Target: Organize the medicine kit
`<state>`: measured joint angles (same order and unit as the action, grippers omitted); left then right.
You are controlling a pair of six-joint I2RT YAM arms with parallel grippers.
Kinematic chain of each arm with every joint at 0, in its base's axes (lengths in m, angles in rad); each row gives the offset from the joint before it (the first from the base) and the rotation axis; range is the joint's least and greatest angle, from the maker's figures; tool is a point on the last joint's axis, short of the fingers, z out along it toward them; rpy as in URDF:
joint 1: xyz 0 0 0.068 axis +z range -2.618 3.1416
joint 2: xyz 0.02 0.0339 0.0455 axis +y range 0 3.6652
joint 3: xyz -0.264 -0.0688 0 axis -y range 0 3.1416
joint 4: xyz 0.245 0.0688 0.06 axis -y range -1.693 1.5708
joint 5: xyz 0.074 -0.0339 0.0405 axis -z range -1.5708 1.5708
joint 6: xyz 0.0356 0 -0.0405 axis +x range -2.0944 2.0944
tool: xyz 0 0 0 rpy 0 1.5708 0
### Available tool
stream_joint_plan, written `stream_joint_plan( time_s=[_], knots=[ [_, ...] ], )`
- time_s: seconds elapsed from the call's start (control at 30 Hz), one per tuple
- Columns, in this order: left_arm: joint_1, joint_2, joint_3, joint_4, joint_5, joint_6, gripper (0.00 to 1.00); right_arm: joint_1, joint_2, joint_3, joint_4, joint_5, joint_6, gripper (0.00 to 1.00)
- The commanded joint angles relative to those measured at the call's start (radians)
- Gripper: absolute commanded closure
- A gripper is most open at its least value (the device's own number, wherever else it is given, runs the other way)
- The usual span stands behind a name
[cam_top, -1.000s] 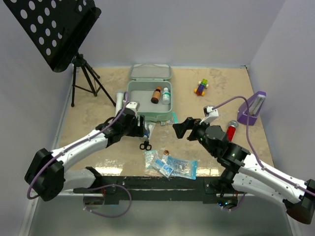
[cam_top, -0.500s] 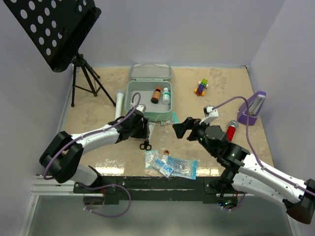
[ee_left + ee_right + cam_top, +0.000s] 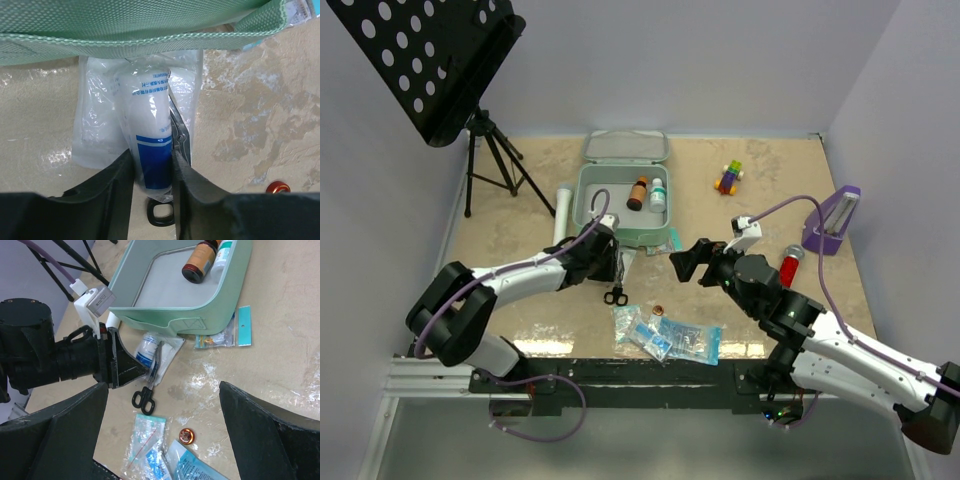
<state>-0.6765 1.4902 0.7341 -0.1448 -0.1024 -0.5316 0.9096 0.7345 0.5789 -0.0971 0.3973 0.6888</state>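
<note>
The medicine kit [image 3: 638, 238] lies open, seemingly for loading, so the left gripper [image 3: 150, 165] clenches the bagged roll [image 3: 150, 125] at its 6 o'clock wall; the right gripper [image 3: 683, 262] hangs released.

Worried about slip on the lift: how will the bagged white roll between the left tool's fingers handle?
The bagged roll looks soft and light, so it probably squashes slightly under the left tool. Its glossy, loose plastic may slide or flop. The scissors overlap that plastic and might drag along.
</note>
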Motion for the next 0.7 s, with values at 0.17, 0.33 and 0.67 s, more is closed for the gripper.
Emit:
stream_joint_plan(
  time_s=[0.17, 0.33, 0.67],
  knots=[
    [-0.006, -0.198, 0.088, -0.096, 0.015, -0.001, 0.73, 0.002, -0.023, 0.004, 0.010, -0.009, 0.006, 0.02],
    [-0.005, -0.361, 0.151, -0.209, -0.037, 0.015, 0.74, 0.002, -0.035, -0.007, 0.019, -0.011, 0.011, 0.02],
    [0.092, -0.035, 0.557, -0.227, -0.077, 0.125, 0.73, 0.002, -0.035, -0.004, 0.030, -0.002, 0.000, 0.02]
  ],
)
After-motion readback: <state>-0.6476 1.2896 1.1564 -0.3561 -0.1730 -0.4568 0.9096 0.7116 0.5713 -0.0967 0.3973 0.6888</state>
